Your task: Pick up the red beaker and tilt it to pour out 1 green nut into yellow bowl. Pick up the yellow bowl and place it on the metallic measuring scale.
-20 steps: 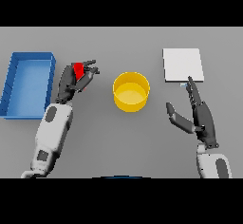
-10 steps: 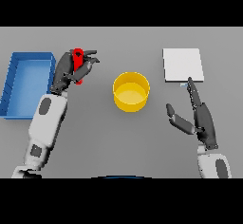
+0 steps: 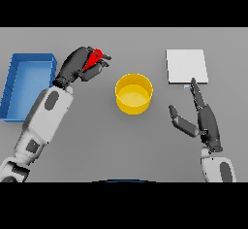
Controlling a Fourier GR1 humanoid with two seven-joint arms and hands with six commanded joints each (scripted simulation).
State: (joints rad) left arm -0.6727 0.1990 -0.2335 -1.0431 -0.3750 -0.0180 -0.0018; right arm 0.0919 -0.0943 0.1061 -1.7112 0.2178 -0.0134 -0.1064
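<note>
My left hand (image 3: 77, 66) is shut on the red beaker (image 3: 94, 58), held up off the table to the left of the yellow bowl (image 3: 133, 93). The beaker leans toward the bowl, and my fingers hide most of it. The bowl stands in the middle of the table; I see no nut in it. The metallic measuring scale (image 3: 187, 66) lies flat at the far right. My right hand (image 3: 204, 120) is open with straight fingers, below the scale and to the right of the bowl.
A blue bin (image 3: 25, 85) stands at the left edge of the table, just beside my left forearm.
My left hand has lifted the red beaker and carried it up and to the right, toward the bowl. The right hand has barely moved.
</note>
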